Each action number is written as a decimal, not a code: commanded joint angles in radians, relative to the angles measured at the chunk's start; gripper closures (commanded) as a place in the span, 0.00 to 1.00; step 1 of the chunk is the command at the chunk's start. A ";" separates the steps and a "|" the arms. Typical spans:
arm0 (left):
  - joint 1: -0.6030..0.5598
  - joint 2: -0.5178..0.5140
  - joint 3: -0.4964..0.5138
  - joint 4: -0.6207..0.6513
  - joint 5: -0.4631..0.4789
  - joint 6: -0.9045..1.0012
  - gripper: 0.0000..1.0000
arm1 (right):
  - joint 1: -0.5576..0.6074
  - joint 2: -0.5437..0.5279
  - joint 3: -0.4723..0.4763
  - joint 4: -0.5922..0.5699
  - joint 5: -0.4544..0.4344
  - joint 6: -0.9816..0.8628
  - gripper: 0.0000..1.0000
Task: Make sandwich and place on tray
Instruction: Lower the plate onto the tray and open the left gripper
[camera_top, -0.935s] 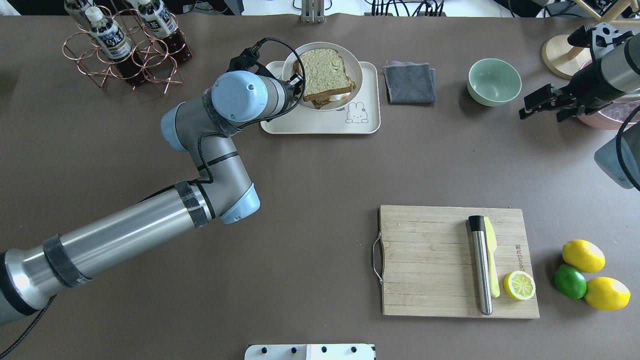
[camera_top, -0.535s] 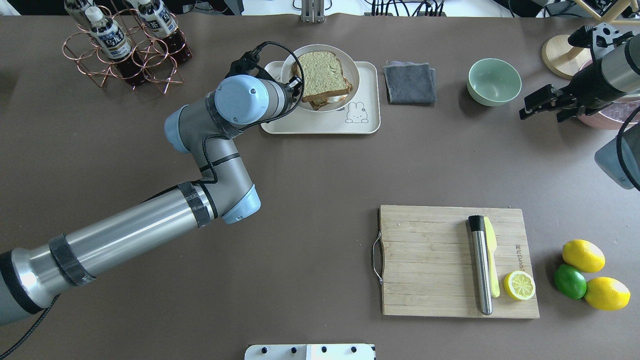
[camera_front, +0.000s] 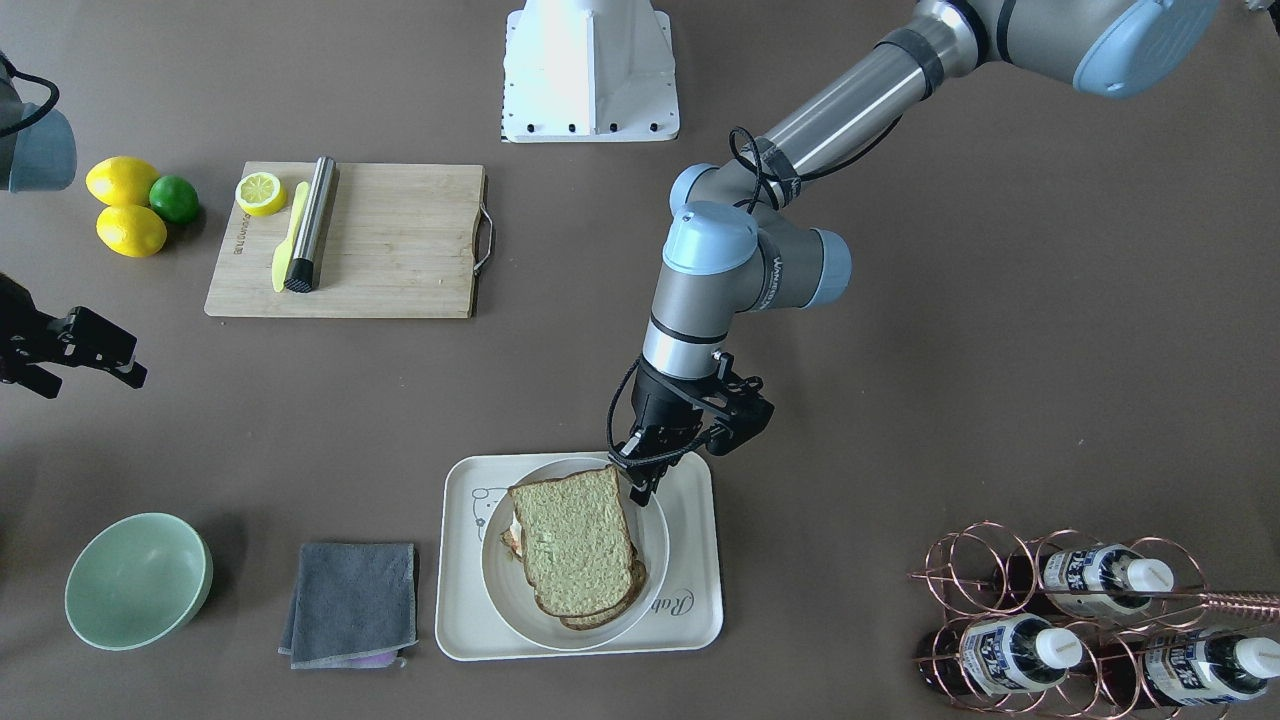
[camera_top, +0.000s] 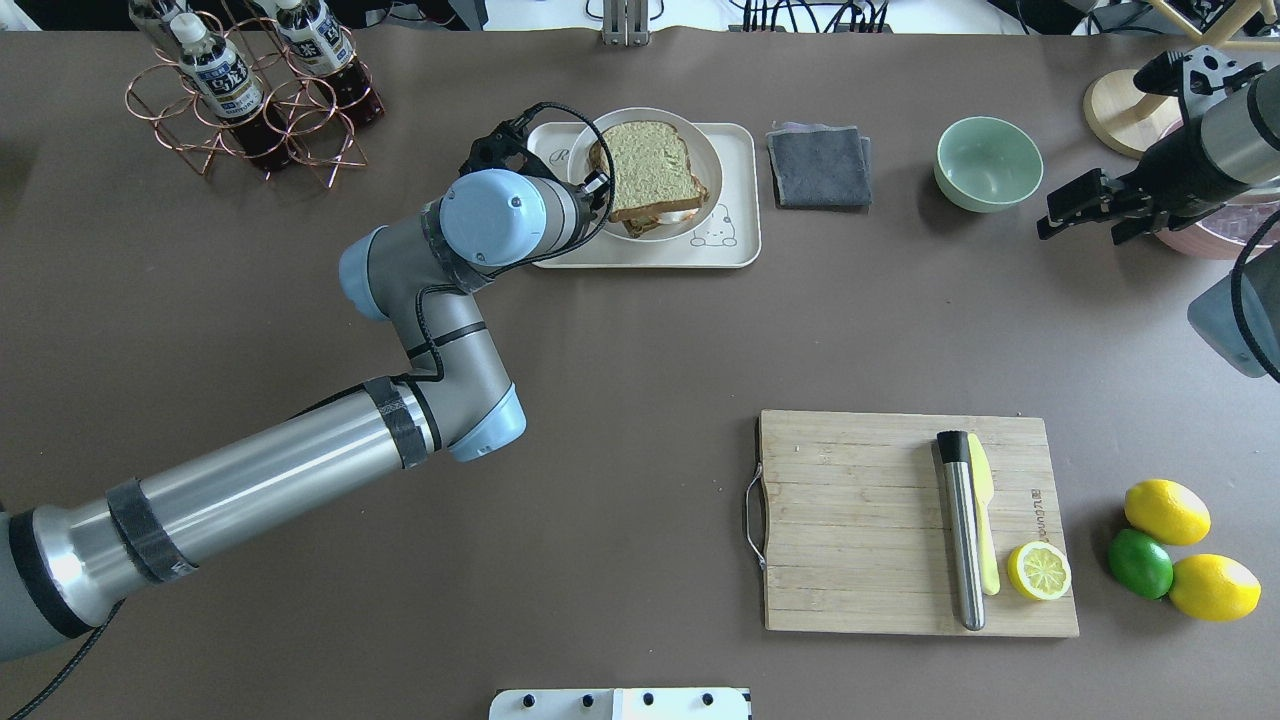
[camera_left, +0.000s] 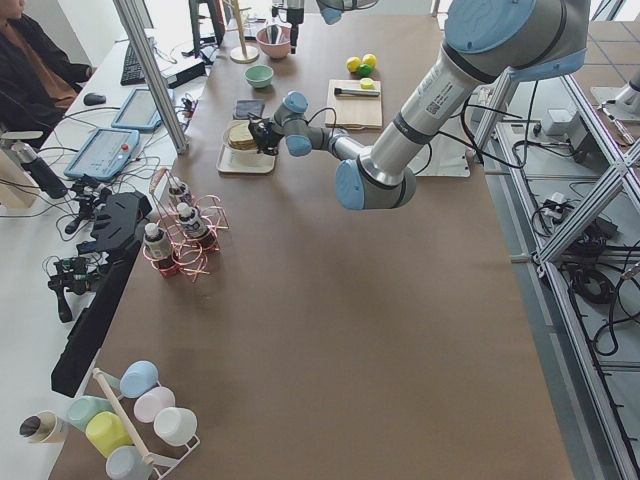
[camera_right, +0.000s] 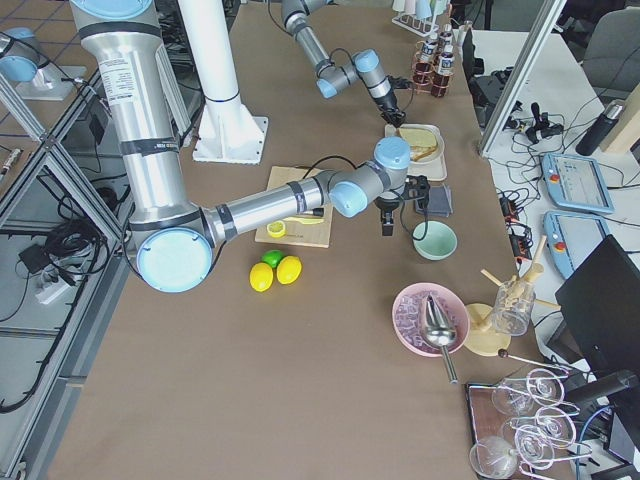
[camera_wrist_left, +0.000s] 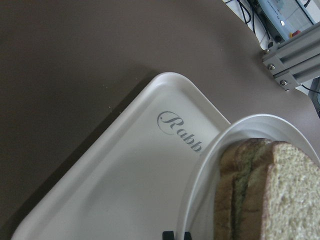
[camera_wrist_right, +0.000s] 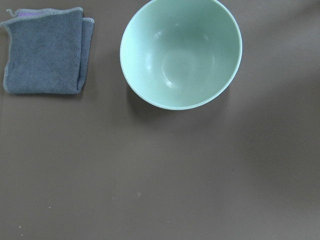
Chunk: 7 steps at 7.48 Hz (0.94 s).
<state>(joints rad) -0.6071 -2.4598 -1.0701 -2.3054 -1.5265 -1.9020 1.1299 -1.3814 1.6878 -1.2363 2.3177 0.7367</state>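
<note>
If the overhead view is read as a clock face, with twelve at the table's far edge, a copper bottle rack (camera_top: 250, 100) stands at eleven. Next comes the left gripper (camera_front: 640, 486), its fingers pressed together on the rim of a round white plate (camera_front: 655, 535), at the plate's nine o'clock. On that plate lies the sandwich (camera_top: 650, 165), its top slice slightly askew over the lower one, with egg white peeping out at five. The plate sits over the cream tray (camera_top: 640, 250) at the table's twelve, toward the tray's far side; whether its base touches the tray I cannot tell. A folded grey cloth (camera_top: 818, 165) lies just beside the tray at its three o'clock. A wooden cutting board (camera_top: 850, 520) lies at five and a green bowl (camera_top: 988, 162) at one. At two the right gripper (camera_top: 1062, 210) hovers, fingers apart, holding nothing.
</note>
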 joint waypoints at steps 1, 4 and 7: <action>0.006 0.001 0.002 0.000 0.000 0.030 0.96 | -0.001 0.008 -0.011 0.000 0.000 0.000 0.01; 0.001 0.005 0.001 0.000 0.000 0.067 0.02 | 0.001 0.010 -0.013 0.000 0.002 0.000 0.01; -0.080 0.053 -0.066 0.006 -0.012 0.193 0.02 | 0.010 0.012 -0.005 0.006 0.014 0.000 0.00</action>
<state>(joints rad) -0.6362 -2.4483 -1.0881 -2.3027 -1.5294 -1.7961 1.1353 -1.3714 1.6772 -1.2325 2.3276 0.7352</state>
